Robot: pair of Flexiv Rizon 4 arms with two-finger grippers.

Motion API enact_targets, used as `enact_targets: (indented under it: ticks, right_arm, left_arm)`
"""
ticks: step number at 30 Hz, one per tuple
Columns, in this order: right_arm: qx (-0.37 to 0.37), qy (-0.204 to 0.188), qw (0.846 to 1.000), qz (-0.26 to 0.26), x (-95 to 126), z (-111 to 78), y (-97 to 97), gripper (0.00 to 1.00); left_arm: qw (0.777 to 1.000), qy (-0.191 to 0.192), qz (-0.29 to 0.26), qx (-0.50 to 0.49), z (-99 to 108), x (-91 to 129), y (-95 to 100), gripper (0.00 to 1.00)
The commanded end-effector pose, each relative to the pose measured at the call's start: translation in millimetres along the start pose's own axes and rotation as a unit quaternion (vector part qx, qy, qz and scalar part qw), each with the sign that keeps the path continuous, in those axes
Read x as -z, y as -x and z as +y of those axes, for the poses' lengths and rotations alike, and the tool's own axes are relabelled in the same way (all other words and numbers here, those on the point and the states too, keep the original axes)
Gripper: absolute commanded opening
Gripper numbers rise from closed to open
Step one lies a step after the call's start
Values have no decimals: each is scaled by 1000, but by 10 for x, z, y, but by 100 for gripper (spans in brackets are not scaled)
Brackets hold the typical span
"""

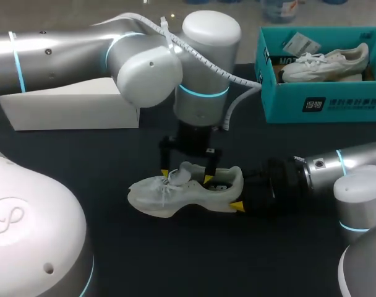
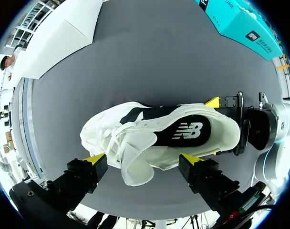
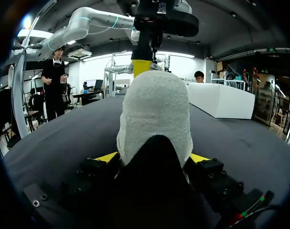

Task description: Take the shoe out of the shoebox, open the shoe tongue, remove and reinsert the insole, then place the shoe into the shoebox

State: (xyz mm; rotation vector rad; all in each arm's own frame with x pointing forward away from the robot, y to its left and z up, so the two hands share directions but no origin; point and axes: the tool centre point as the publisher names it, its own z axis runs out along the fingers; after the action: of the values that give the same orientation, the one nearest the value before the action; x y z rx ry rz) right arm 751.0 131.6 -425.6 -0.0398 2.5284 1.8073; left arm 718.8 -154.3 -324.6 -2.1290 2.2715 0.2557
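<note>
A white shoe [image 1: 175, 197] lies on the black table with its toe to the left, its tongue pulled up and its dark insole [image 2: 183, 131] showing. My left gripper [image 1: 186, 176] hangs straight above it, open wide. Its yellow tips [image 2: 95, 157] flank the raised tongue [image 2: 135, 167] without clamping it. My right gripper [image 1: 237, 189] comes in from the right and is shut on the shoe's heel [image 3: 157, 114], one finger on each side. The teal shoebox [image 1: 318, 105] stands at the back right.
A second white shoe [image 1: 327, 62] lies inside the teal shoebox. A white block stands at the back left of the table. My left arm's large joints [image 1: 200, 62] hang over the table's middle.
</note>
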Motion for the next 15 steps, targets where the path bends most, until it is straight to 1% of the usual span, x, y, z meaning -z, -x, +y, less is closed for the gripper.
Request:
enact_targets:
  ticks: [1,3,4,5,8,9,11,15]
  right_arm:
    - [-1,-2,1000,-1,-43,-32,-30,0]
    - [-1,-2,1000,-1,-43,-32,-30,0]
    - [-1,-2,1000,-1,-43,-32,-30,0]
    - [-1,-2,1000,-1,-43,-32,-30,0]
    - [-1,-2,1000,-1,-43,-32,-30,0]
    - [-1,-2,1000,-1,-43,-32,-30,0]
    - [-1,-2,1000,-1,-43,-32,-30,0]
    - [-1,-2,1000,-1,-43,-32,-30,0]
  left_arm:
    - [1000,4,-2,3,-41,-27,-29,100]
    - [1000,7,-1,5,-64,-25,-13,100]
    - [1000,9,1,6,-73,-22,-3,84]
    - [1000,12,3,7,-85,-18,15,48]
    - [1000,14,8,10,-86,4,74,25]
    - [1000,14,8,10,-86,13,91,18]
    - [1000,12,11,11,-87,24,128,9]
    - [1000,10,12,14,-103,33,201,2]
